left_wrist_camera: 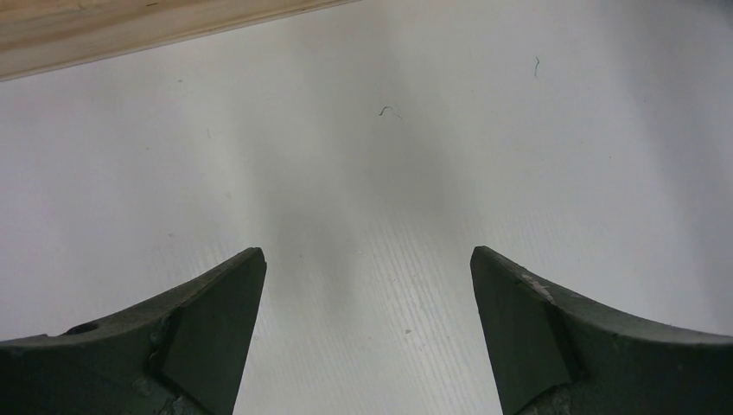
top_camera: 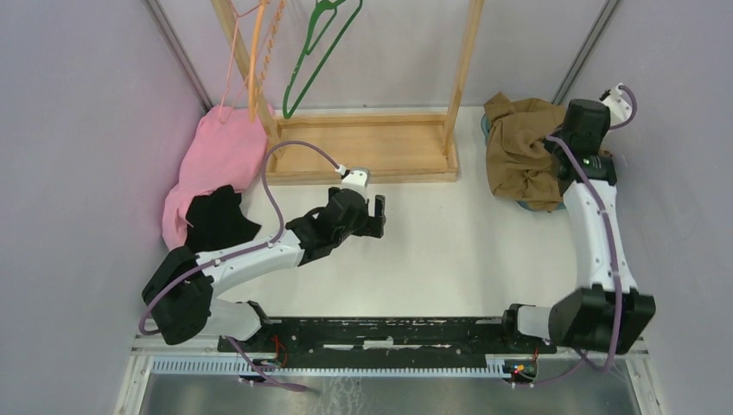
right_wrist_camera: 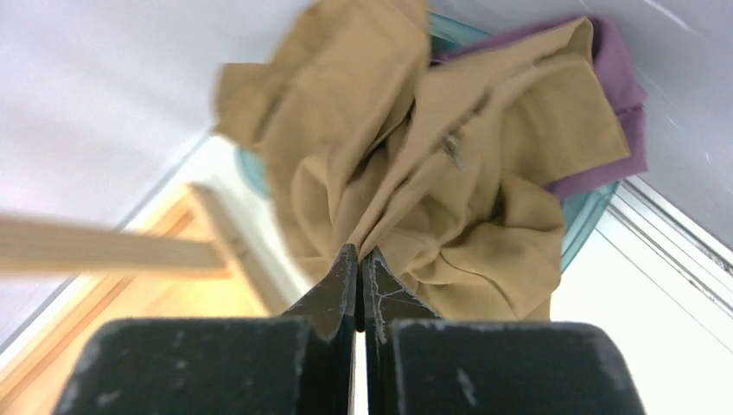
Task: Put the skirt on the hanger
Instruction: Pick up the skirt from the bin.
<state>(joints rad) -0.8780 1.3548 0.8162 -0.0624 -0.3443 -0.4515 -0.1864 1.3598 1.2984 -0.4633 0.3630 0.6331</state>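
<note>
The skirt [top_camera: 519, 151] is a crumpled tan garment heaped in a teal basin [top_camera: 487, 130] at the far right. In the right wrist view the skirt [right_wrist_camera: 449, 190] fills the middle, and its folds run together into the tips of my right gripper [right_wrist_camera: 359, 252], which is shut on a pinch of the fabric. From above, the right gripper [top_camera: 557, 143] is at the skirt's right side. A green hanger [top_camera: 315, 52] hangs on the wooden rack [top_camera: 363, 147] at the back. My left gripper [top_camera: 378, 212] [left_wrist_camera: 367, 255] is open over bare white table, in front of the rack's base.
A pink cloth [top_camera: 216, 156] and a black cloth [top_camera: 216, 220] lie at the left by the wall. A purple cloth [right_wrist_camera: 618, 78] lies under the skirt in the basin. Orange and pink hangers [top_camera: 255, 43] hang at the rack's left post. Walls close in on both sides.
</note>
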